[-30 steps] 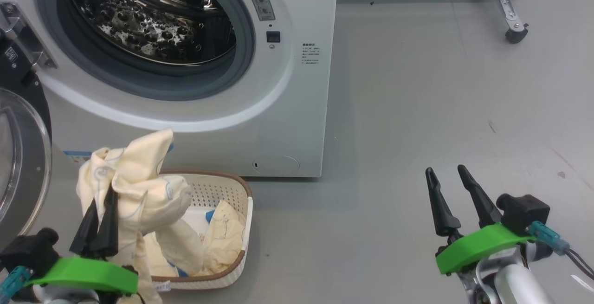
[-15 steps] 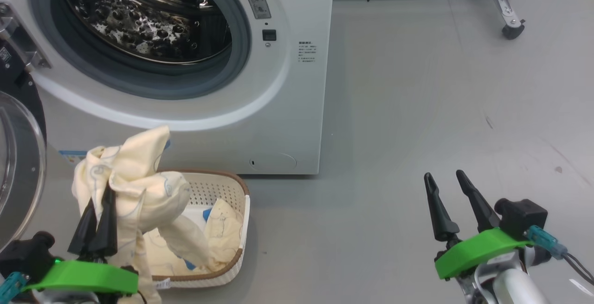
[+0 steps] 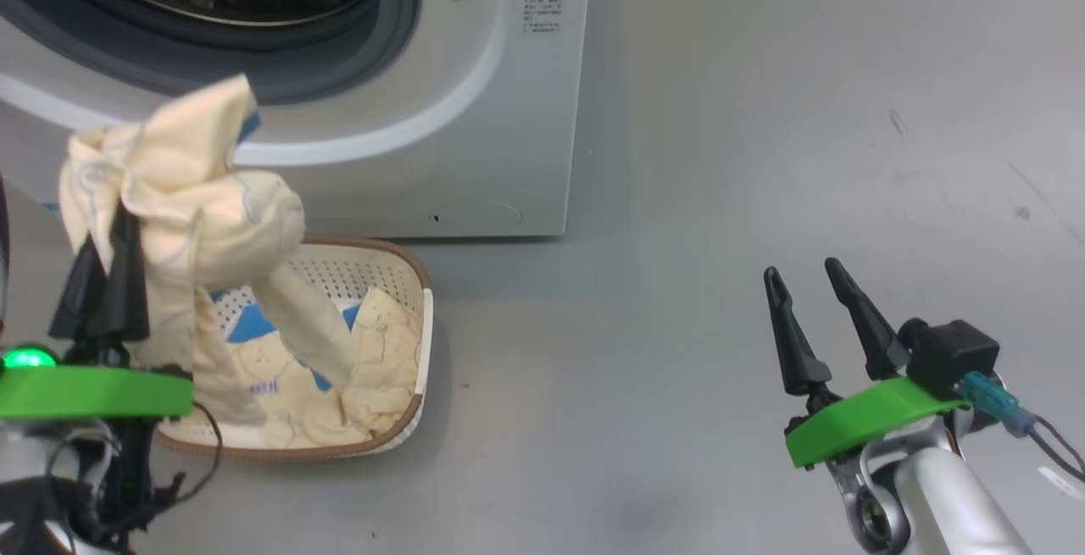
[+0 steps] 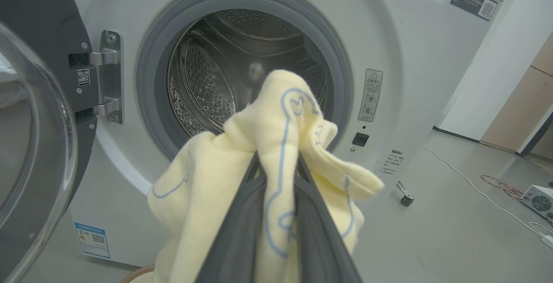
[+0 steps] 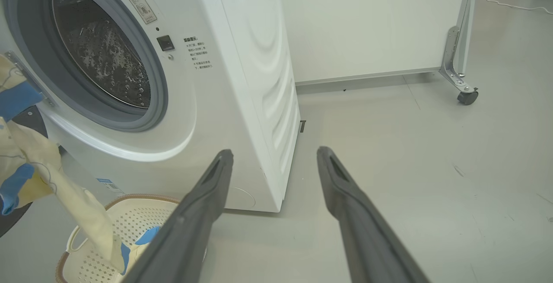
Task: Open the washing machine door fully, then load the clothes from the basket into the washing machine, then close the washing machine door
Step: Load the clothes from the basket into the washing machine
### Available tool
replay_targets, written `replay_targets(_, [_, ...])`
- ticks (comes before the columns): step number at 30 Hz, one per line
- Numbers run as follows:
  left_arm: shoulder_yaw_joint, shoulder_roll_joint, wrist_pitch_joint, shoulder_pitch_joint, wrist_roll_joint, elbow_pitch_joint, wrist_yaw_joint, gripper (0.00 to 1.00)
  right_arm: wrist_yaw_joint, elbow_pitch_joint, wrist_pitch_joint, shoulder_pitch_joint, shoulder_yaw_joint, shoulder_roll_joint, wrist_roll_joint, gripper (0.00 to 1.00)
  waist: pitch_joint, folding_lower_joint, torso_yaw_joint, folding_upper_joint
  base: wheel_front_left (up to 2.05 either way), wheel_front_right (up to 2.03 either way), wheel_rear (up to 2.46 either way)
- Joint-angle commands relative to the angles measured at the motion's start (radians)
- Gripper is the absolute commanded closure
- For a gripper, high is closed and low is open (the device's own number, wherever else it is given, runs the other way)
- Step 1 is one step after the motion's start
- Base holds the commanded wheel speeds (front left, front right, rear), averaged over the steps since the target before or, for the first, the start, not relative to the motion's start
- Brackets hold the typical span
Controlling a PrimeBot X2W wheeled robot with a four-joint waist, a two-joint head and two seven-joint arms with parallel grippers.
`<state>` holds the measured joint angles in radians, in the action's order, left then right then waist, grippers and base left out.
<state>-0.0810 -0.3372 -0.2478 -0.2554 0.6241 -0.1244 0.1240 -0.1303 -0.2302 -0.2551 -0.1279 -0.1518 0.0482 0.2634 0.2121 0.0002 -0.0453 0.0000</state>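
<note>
Bright, diffuse light. Soft shadow falls right of basket, away from left gripper. The clothes pinched in it are slightly motion-blurred. Wrist views bow at edges.

the smooth pale grey floor carries a big white front-loading washing machine, a small cream perforated plastic basket with a brown rim just in front of it, a black caster wheel well apart to the right, and a thin white cable.

Pale cream-yellow clothes with blue patches, bunched up high, tail trailing into cream brown-rimmed basket on floor before white washing machine; glass-centred black door swung open at left.
</note>
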Motion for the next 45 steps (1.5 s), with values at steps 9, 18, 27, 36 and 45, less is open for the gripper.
replay_targets(9, [0.045, -0.158, -0.014, -0.299, 0.100, -0.006, 0.007, 1.00, 0.000, 0.079, -0.007, -0.079, -0.007, 0.002, -0.028, 0.00, 0.255, -0.0002, -0.038, 0.0000, 0.00, 0.00, 0.00])
replay_targets(18, [-0.010, -0.293, -0.014, -0.574, 0.243, -0.114, 0.007, 1.00, 0.000, 0.128, -0.007, -0.117, -0.006, 0.002, -0.014, 0.00, 0.430, -0.0002, -0.079, 0.0000, 0.00, 0.00, 0.00])
replay_targets(27, [-0.170, -0.456, 0.002, -0.861, 0.342, -0.191, 0.007, 1.00, 0.000, 0.166, -0.007, -0.145, -0.020, 0.002, 0.022, 0.00, 0.573, -0.0002, -0.123, 0.0000, 0.00, 0.00, 0.00])
replay_targets(36, [-0.342, -0.583, 0.078, -1.179, 0.385, -0.273, 0.007, 1.00, 0.000, 0.185, -0.007, -0.178, -0.083, 0.002, 0.090, 0.00, 0.681, -0.0002, -0.195, 0.0000, 0.00, 0.00, 0.00])
replay_targets(45, [-0.490, -0.630, 0.096, -1.477, 0.369, -0.368, 0.007, 1.00, 0.000, 0.200, -0.007, -0.179, -0.167, 0.002, 0.173, 0.00, 0.734, -0.0002, -0.282, 0.0000, 0.00, 0.00, 0.00])
